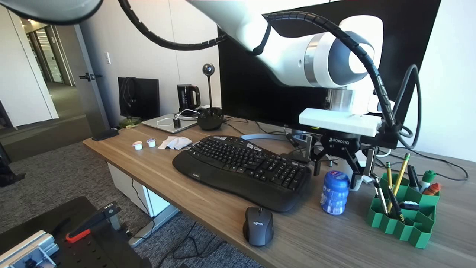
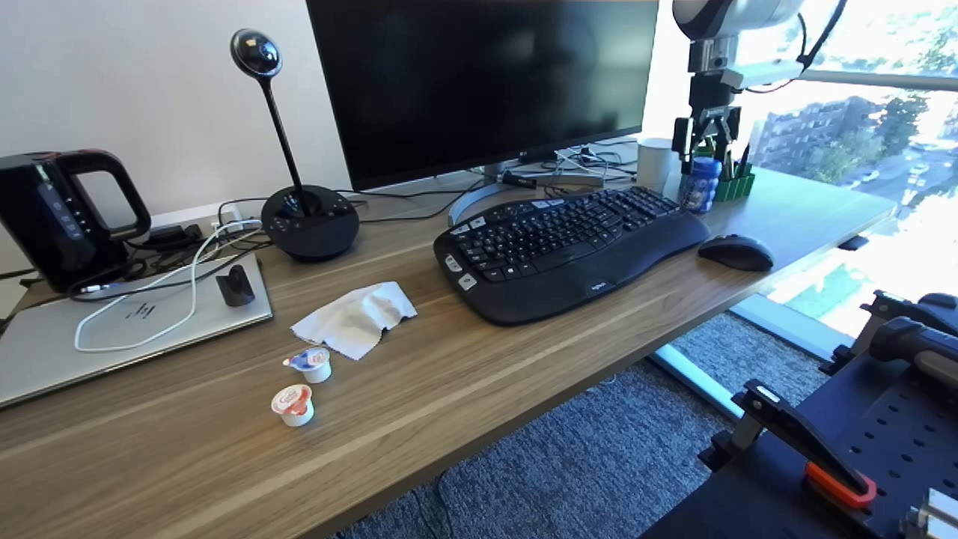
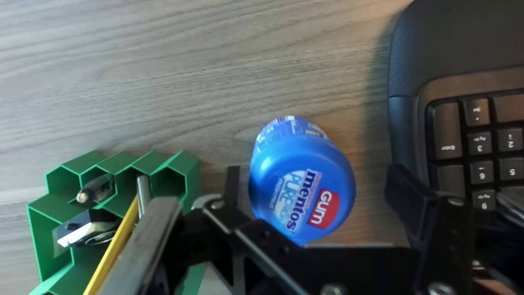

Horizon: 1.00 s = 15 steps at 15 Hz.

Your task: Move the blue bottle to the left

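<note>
The blue bottle [image 1: 334, 199], squat with a printed wrap and a blue cap, stands upright on the desk between the keyboard and a green pen holder. Above it in both exterior views hangs my gripper [image 1: 337, 174], pointing down with its jaws spread. Looking down in the wrist view, I see the bottle's cap [image 3: 303, 180] between the two fingers, a gap on either side and the left-hand finger [image 3: 232, 184] the nearer one. Neither finger visibly grips it. How far the tips reach down beside the cap I cannot tell.
The black keyboard [image 1: 245, 167] lies close on one side of the bottle, the green pen holder [image 1: 405, 219] with pens on the opposite side. A mouse [image 1: 258, 227] sits near the desk's front edge. Behind the bottle stand a white cup [image 2: 653, 161] and the large monitor [image 2: 494, 82].
</note>
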### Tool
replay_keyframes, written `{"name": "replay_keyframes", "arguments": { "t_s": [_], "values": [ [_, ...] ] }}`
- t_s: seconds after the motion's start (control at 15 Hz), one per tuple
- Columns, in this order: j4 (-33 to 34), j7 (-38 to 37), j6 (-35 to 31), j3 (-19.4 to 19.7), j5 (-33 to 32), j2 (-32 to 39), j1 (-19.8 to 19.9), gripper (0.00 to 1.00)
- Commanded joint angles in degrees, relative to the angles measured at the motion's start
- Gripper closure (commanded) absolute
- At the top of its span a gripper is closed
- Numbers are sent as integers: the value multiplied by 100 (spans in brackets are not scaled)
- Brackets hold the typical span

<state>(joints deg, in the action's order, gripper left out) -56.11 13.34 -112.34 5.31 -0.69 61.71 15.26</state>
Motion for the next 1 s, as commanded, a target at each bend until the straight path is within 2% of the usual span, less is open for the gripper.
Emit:
{"name": "replay_keyframes", "arguments": {
  "t_s": [0.0,0.2,0.6,0.93],
  "values": [
    [426,-80,289,-24,-47,194,15,42],
    [467,-106,296,-10,-53,209,23,65],
    [-17,-330,41,189,-43,-124,-5,65],
    [-626,-393,216,212,81,-646,120,65]
  ]
}}
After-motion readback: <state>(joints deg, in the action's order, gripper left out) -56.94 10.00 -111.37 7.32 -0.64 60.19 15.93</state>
